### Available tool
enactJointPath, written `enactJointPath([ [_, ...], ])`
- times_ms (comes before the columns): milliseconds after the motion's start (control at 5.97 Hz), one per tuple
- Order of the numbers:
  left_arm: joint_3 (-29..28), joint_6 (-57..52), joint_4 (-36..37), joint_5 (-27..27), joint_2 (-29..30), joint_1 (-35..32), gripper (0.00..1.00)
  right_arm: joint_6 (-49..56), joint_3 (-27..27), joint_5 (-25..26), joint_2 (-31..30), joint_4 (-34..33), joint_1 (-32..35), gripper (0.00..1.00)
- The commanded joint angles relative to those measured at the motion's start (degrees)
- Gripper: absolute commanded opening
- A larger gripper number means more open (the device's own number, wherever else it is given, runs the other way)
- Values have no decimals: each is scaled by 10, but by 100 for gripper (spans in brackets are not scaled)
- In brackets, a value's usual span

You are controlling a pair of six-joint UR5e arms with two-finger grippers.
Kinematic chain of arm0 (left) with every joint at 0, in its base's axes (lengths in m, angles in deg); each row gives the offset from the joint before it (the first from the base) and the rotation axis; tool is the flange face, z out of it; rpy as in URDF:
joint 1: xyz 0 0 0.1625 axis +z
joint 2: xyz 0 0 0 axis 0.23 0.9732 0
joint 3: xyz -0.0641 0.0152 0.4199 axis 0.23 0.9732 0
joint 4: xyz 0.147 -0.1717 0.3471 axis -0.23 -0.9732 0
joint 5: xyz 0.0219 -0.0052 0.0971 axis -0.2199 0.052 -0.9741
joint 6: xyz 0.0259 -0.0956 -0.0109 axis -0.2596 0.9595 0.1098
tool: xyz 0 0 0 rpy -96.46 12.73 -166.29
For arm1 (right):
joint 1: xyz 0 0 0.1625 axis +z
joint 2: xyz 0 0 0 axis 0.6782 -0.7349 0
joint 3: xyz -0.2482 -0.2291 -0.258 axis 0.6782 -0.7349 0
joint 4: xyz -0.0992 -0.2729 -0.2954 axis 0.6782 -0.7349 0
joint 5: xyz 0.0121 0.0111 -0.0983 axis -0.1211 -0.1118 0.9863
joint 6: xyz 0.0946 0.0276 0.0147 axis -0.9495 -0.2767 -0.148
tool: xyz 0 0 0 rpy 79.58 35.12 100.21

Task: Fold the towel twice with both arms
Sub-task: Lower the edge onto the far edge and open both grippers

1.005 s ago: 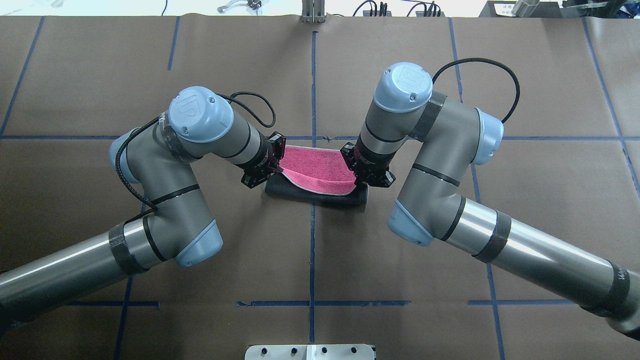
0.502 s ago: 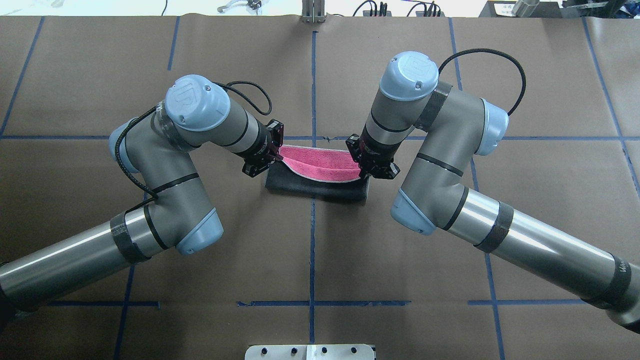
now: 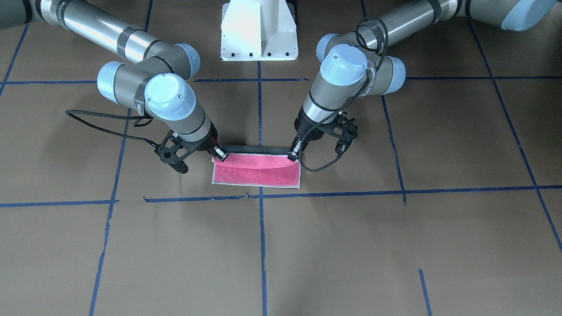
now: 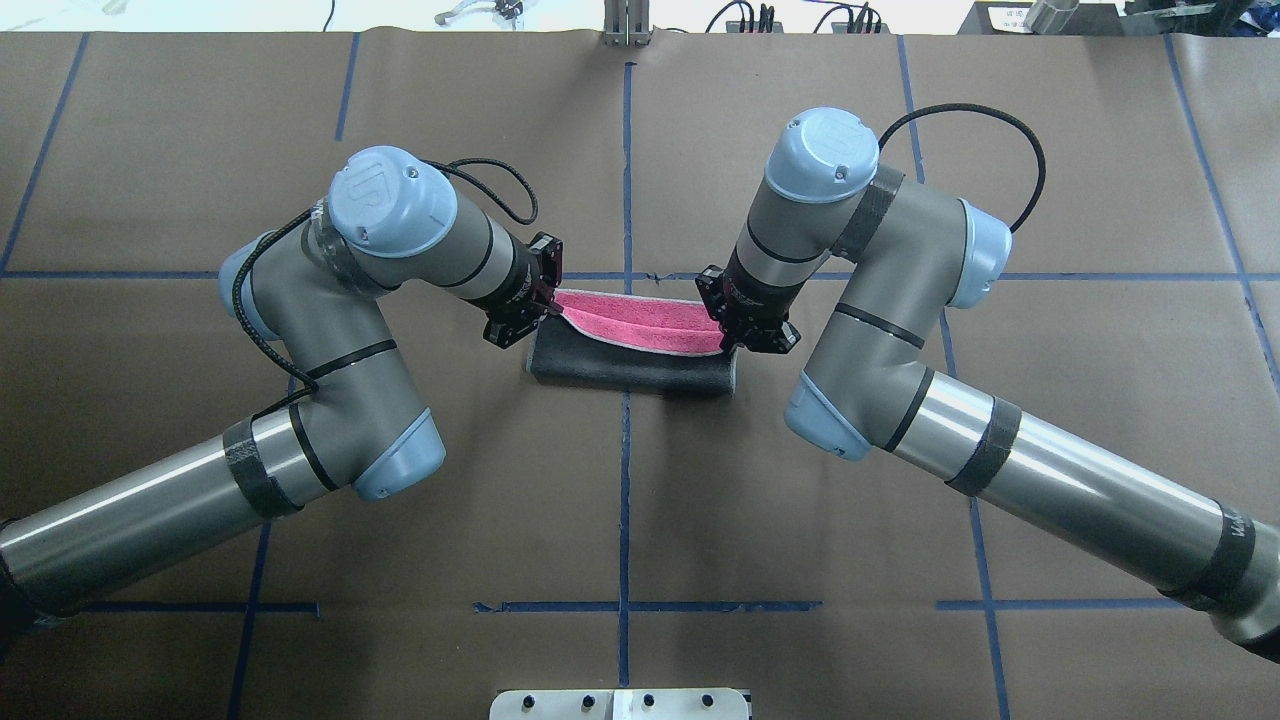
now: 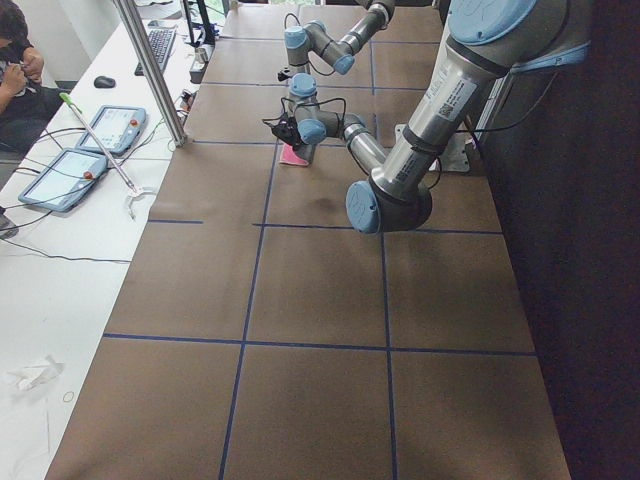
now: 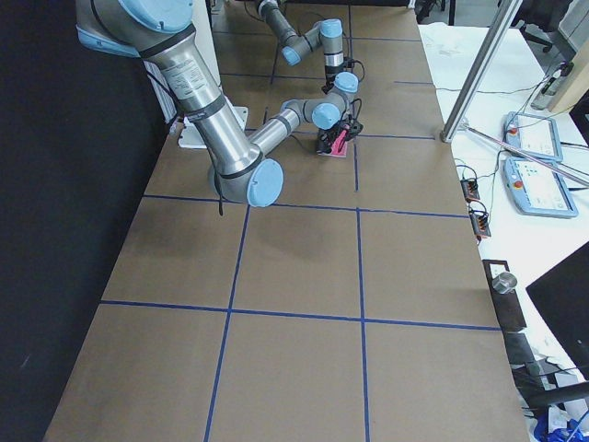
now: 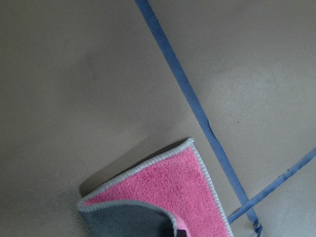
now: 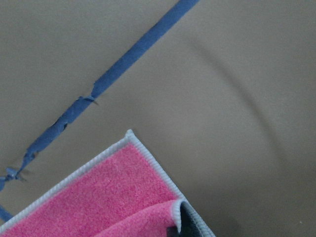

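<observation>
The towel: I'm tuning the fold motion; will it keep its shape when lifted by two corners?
Probably not: the towel sags in a curve between the left gripper and the right gripper, so it seems floppy. Likely light, since two corner pinches carry its raised half. The terry pile looks unlikely to slip.

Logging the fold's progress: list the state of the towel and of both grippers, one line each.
towel: half folded, the edge nearer the robot raised over the flat pink half, grey face outward, sagging in the middle, not yet laid down.
left gripper: shut on one raised corner of the towel.
right gripper: shut on the other raised corner.
</observation>
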Motion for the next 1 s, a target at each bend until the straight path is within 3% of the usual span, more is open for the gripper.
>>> enactJointPath([
  [0,-44,41,-68,-2,1,-1,1,-2,-6,-11,-2,8,5,0],
  [837,-59,78,-96,-22,1,-3,3,-13,-30,-30,-2,20,10,0],
])
